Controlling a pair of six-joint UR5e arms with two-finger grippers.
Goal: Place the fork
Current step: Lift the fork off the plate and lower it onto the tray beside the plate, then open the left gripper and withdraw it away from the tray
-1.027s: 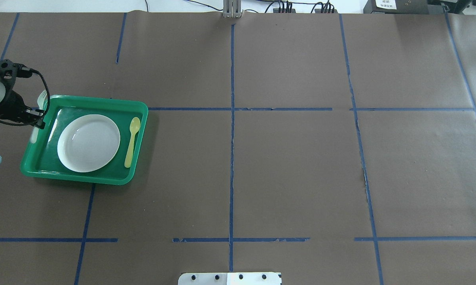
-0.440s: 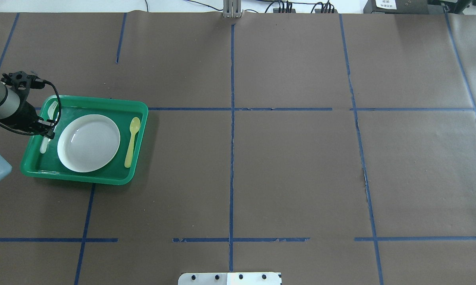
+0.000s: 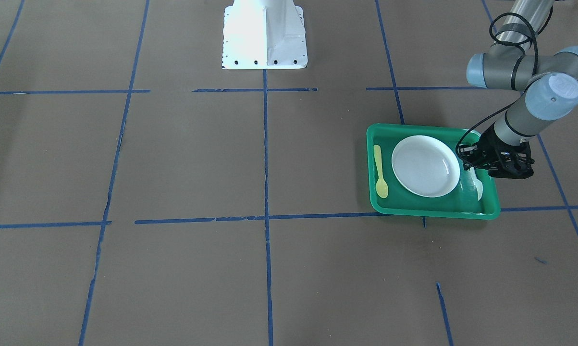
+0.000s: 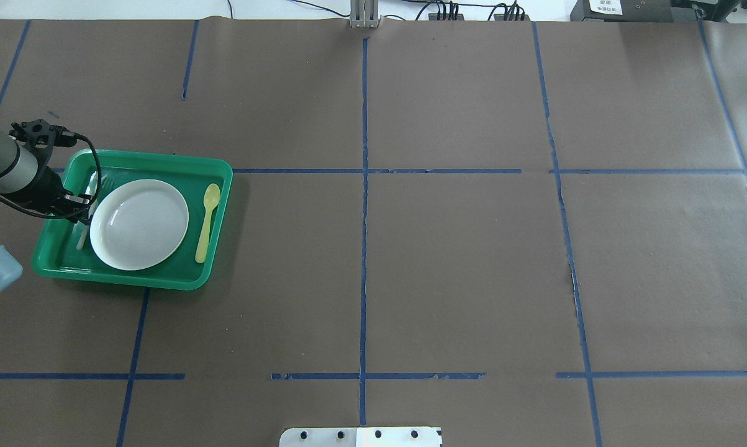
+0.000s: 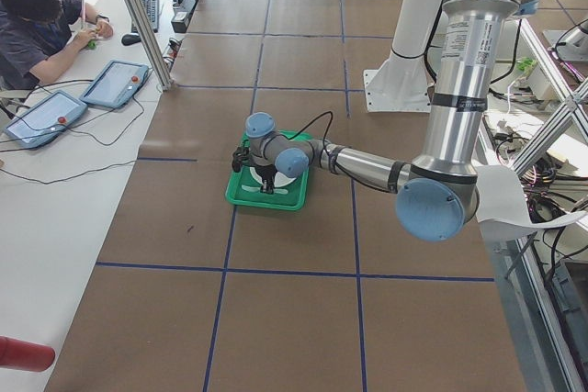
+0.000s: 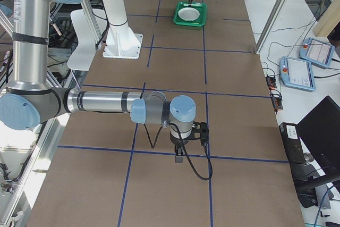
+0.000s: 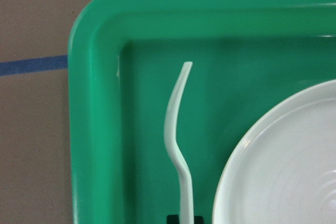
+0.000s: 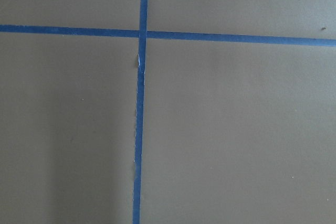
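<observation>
You have the fork [image 7: 185, 184] pinched in the left gripper [image 4: 82, 210], low inside the green tray [image 4: 162, 159] at the plate's [image 4: 139, 223] nine o'clock. Delivery looks nearly done, leaving release and withdrawal. You cannot tell how the right gripper's [image 6: 179, 157] jaws stand.

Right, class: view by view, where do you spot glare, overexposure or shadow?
Front-facing view: the robot base is blown out white. Overhead view: the green tray throws a soft shadow to its right; the white plate carries a small glint. Left wrist view: the fork is sharp, the tray rim glints.
</observation>
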